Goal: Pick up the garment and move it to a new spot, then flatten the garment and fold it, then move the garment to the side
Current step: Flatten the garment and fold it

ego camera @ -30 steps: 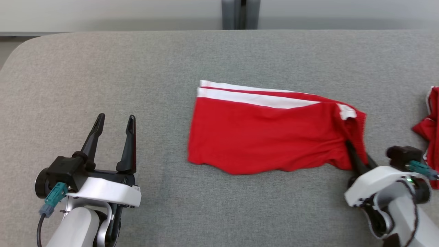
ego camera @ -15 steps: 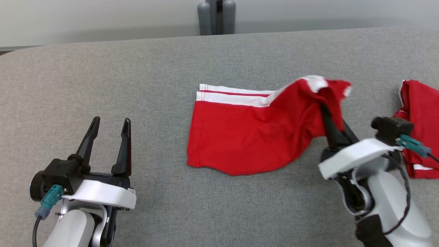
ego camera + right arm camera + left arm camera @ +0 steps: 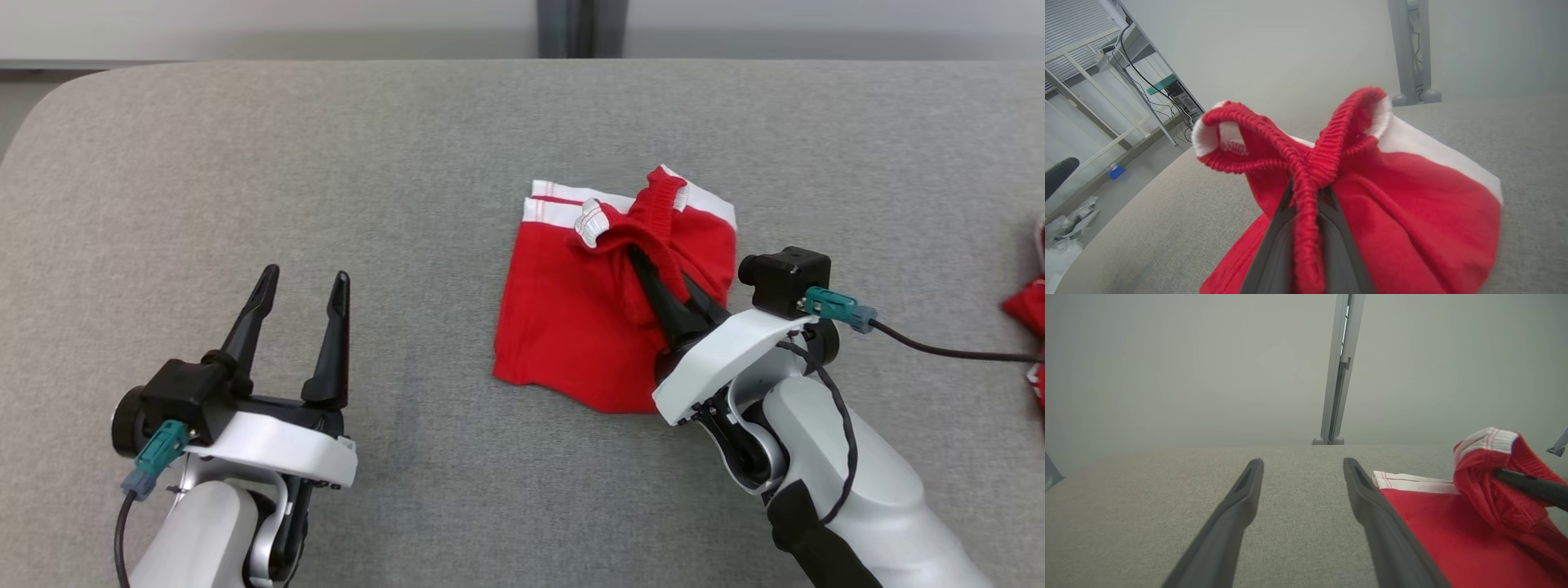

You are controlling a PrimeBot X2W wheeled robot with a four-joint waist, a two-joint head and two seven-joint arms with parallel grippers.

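The red shorts (image 3: 563, 335), which look light, limp and quick to bunch, lie half-doubled on the grey table (image 3: 326, 163), the right gripper (image 3: 657, 273) clamped on their ribbed waistband (image 3: 1306, 179), probably the firmest hold, while the left gripper (image 3: 304, 278) stands spread and empty off to their left.

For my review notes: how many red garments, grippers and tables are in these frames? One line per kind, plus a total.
Red garments: 2, the garment being folded and the other red garment, cut off at the head view's right edge.
Grippers: 2, the left gripper open, the right gripper shut on the garment's waistband.
Tables: 1, the grey table.
Total: 5
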